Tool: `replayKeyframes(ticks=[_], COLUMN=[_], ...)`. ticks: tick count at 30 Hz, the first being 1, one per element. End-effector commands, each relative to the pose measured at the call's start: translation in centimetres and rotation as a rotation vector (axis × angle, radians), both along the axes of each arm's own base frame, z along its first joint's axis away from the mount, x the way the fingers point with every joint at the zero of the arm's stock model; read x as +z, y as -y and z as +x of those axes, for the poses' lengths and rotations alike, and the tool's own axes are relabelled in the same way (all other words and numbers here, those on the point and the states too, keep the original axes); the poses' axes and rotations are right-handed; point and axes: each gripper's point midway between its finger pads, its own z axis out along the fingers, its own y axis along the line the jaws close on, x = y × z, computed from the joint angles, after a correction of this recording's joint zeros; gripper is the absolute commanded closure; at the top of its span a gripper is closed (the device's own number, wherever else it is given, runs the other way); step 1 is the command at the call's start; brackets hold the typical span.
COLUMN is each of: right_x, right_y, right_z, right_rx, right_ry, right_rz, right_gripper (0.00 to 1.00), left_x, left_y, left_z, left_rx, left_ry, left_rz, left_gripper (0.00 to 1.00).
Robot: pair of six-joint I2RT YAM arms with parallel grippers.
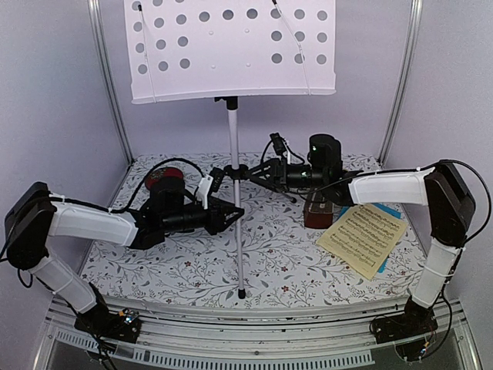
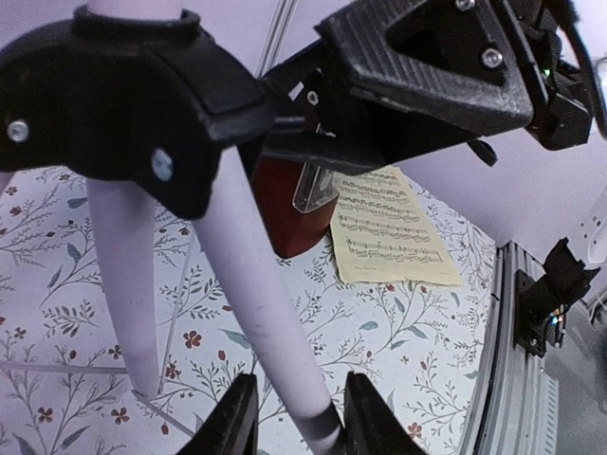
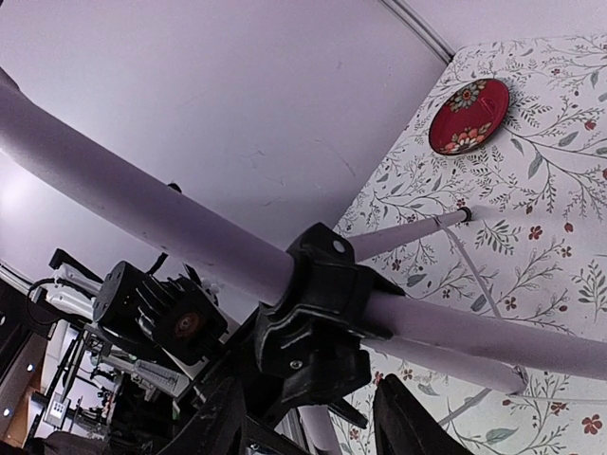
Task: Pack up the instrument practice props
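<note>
The music stand (image 1: 234,131) stands mid-table, its white perforated desk (image 1: 231,46) at the top of the view. My left gripper (image 1: 231,213) reaches the pole from the left. In the left wrist view it (image 2: 302,422) is open, straddling a white tripod leg (image 2: 251,284) with a gap on the left side. My right gripper (image 1: 271,171) comes in from the right at the black leg hub (image 3: 318,318). In the right wrist view it (image 3: 313,427) is open, with its fingers wide of the hub. The dark brown metronome (image 1: 318,212) stands beside the cream music sheet (image 1: 363,235), which lies on a blue one (image 1: 391,210).
A red patterned plate (image 3: 468,116) lies on the floral cloth (image 1: 277,262) at the back left, partly behind my left arm. Metal frame posts (image 1: 108,85) and pale walls close in the sides. A rail (image 1: 254,351) runs along the near edge.
</note>
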Motion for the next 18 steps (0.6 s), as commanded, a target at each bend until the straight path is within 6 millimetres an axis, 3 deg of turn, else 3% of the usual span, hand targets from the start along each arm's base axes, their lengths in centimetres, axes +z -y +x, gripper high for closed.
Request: replayKeyframes(ticks=[1, 9, 18], right_x=[1.3, 0.8, 0.5], right_y=[-0.8, -0.8, -0.8], right_z=[0.2, 0.9, 1.6], right_rx=[0.021, -0.014, -0.048], right_ry=[0.025, 0.022, 0.017], right_rz=[0.051, 0.043, 0.039], right_gripper=[0.57, 0.66, 0.71], left_x=[0.1, 0.1, 0.3], left_y=[0.1, 0.2, 0.3], left_z=[0.2, -0.1, -0.2], left_rx=[0.018, 0.012, 0.009], left_ry=[0.013, 0.015, 0.020], left_rz=[-0.005, -0.006, -0.003], left_gripper=[0.70, 0.83, 0.87])
